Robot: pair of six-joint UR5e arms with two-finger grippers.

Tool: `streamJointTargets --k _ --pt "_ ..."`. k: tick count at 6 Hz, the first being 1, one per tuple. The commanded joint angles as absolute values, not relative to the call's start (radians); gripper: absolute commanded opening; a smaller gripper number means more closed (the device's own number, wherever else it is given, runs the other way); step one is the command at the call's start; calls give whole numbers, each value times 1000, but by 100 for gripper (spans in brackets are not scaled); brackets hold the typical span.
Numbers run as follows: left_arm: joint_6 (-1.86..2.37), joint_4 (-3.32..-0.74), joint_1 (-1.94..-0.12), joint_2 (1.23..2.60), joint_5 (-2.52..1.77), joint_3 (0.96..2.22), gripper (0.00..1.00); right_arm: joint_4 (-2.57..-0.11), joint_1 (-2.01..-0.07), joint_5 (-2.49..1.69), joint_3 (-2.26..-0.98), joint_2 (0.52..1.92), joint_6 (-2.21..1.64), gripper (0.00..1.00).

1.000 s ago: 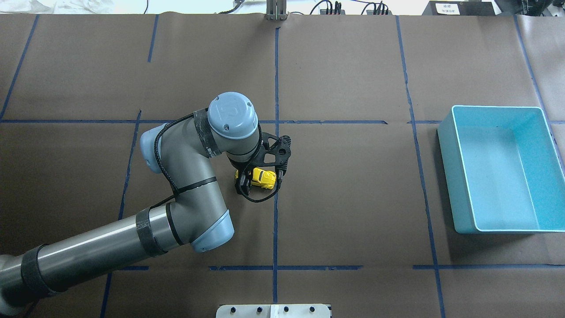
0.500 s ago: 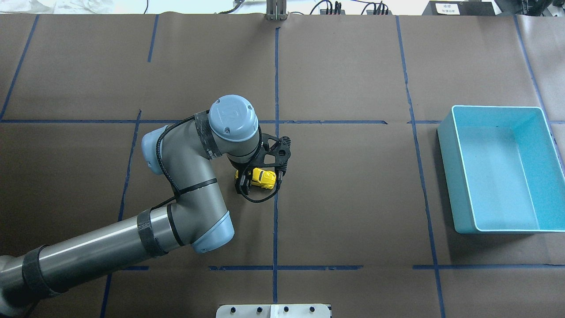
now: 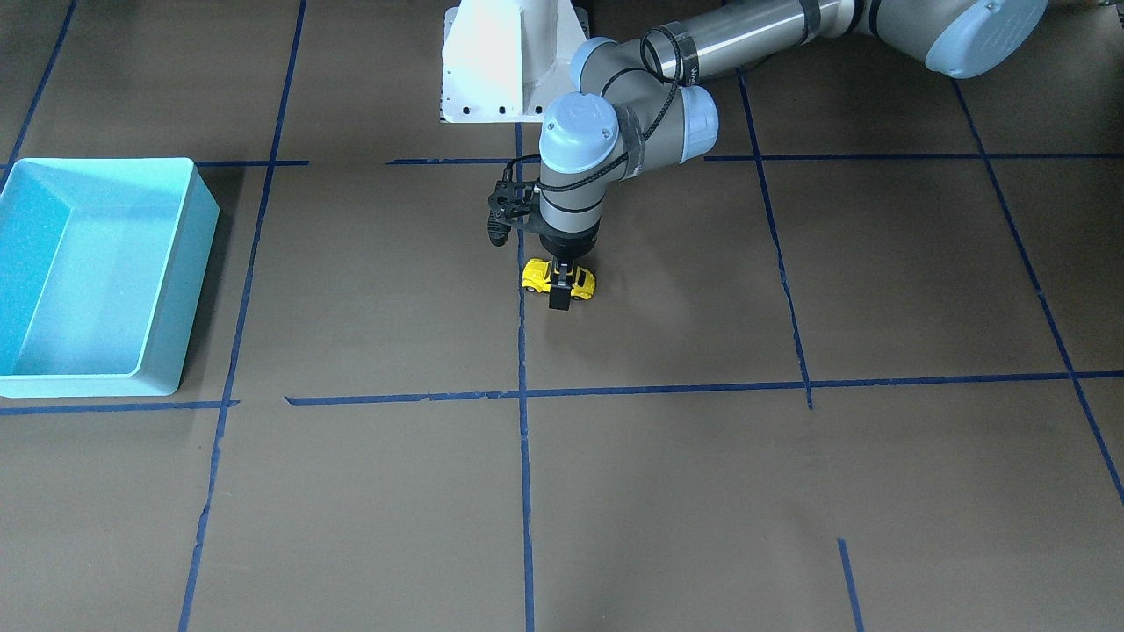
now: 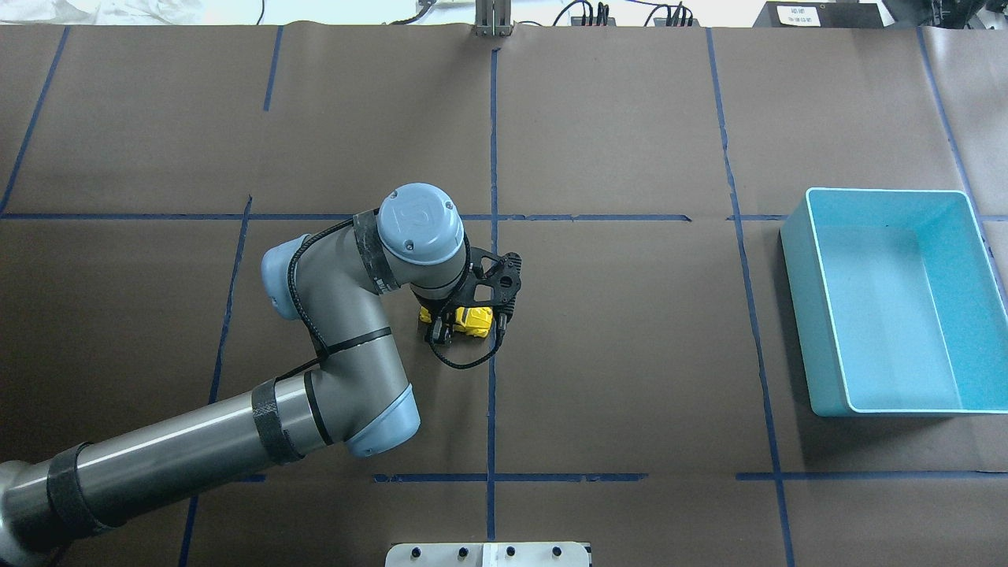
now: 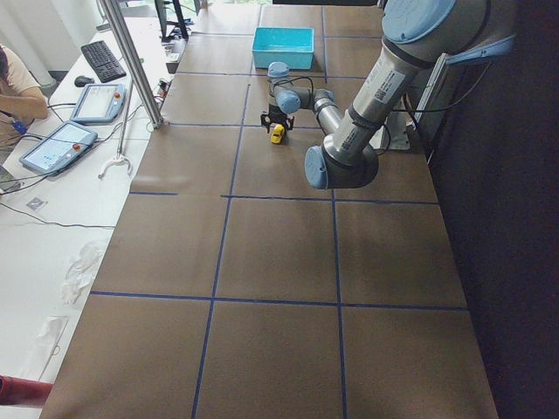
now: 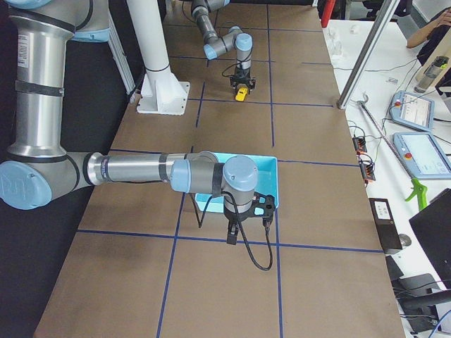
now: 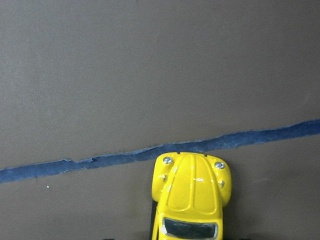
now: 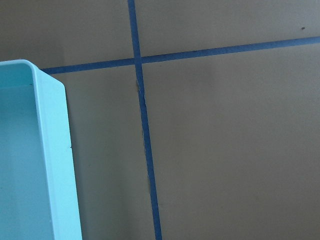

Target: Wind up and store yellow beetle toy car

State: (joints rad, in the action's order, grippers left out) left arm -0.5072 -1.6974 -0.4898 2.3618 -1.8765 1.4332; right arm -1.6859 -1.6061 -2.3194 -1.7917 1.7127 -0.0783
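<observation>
Two grippers: left gripper [image 3: 560, 283] is closing around the yellow beetle toy car [image 3: 534, 278] by the blue tape line [image 4: 491, 394], right gripper [image 6: 230, 236] hangs near the turquoise bin [image 4: 797, 299], can't tell its grip.

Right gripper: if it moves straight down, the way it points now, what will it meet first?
Probably the brown table paper, at or near the blue tape line. The right gripper hangs beside the turquoise bin, not over it; its height is unclear.

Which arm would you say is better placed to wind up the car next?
Left. Its gripper straddles the car on the table, while the right gripper hangs beside the bin, far from it.
</observation>
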Motion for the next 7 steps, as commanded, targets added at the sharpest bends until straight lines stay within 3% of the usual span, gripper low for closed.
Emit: streamJointTargets --k 1,7 --pt "-458 -1698 -489 2365 -1882 1434 56 -1686 -1606 -2319 -1792 1712 -78 100" --pt "-379 -1692 -531 2416 -1876 1411 57 -1686 -1606 -2319 -1792 1712 -80 100"
